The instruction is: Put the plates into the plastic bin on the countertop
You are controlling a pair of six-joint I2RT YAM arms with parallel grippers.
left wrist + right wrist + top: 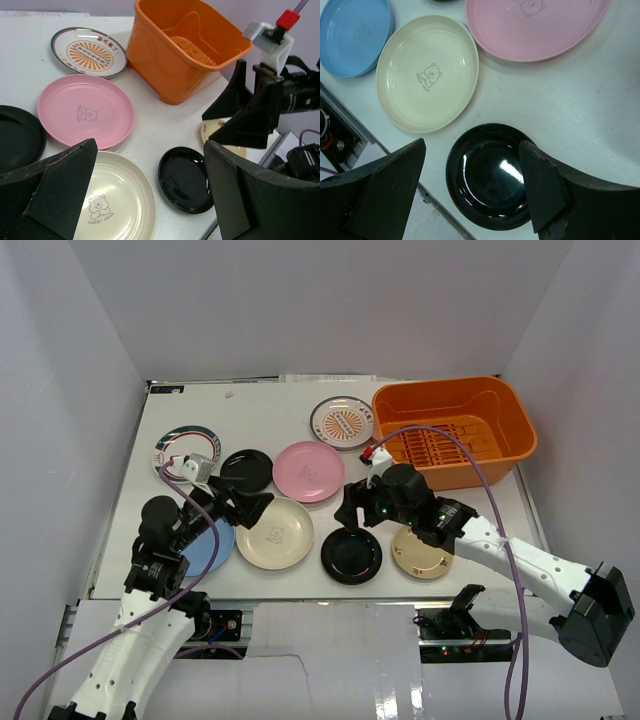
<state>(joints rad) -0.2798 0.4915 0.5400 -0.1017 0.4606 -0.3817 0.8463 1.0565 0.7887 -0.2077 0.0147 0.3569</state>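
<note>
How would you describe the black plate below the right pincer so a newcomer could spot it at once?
From the orange bin at the table's far right, come toward the near edge. There a glossy black plate lies between a cream plate and a gold-tan one; the other black plate sits farther back.

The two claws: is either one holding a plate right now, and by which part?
Neither. The left gripper hangs open above the cream plate, and the right gripper is open above a black plate. Nothing is gripped.
</note>
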